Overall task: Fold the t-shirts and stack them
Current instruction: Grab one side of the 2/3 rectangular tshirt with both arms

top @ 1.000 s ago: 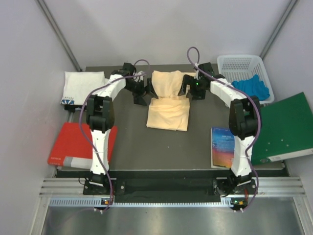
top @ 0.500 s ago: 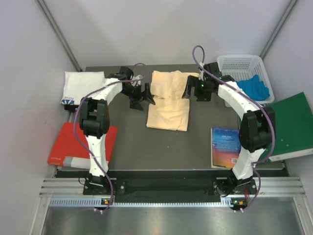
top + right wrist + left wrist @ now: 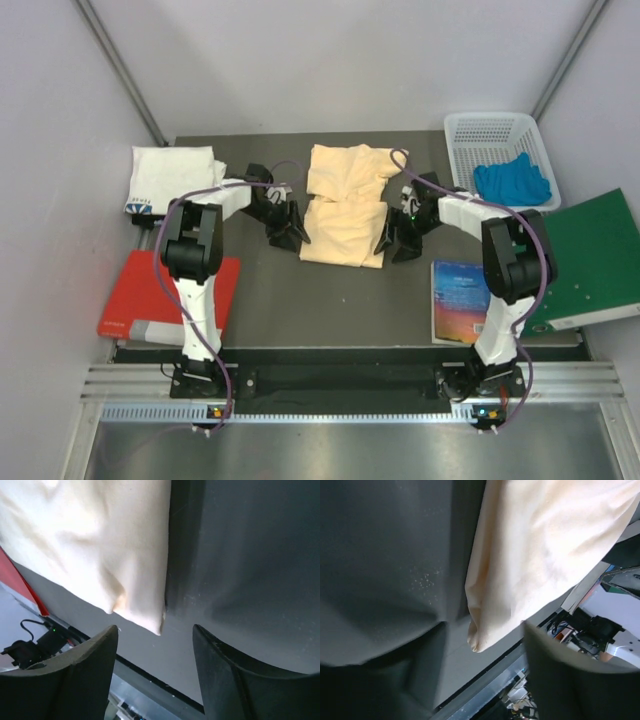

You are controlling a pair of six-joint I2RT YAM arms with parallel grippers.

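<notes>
The peach-yellow t-shirt (image 3: 345, 205) lies partly folded in the middle of the dark table, its far half spread out beyond the near half. My left gripper (image 3: 289, 232) is open beside the shirt's near left corner (image 3: 479, 640), empty. My right gripper (image 3: 393, 243) is open beside the shirt's near right corner (image 3: 155, 622), empty. The white t-shirt (image 3: 170, 176) with a dark-blue print lies folded at the far left of the table.
A white basket (image 3: 497, 135) holding blue cloth (image 3: 512, 180) stands at the far right. A green folder (image 3: 583, 260) lies on the right, a book (image 3: 458, 300) near it. A red folder (image 3: 160, 297) lies on the left.
Both grippers have let go of the shirt's far part and moved toward me, down to the shirt's near corners. The far half of the shirt now rests on the table.
</notes>
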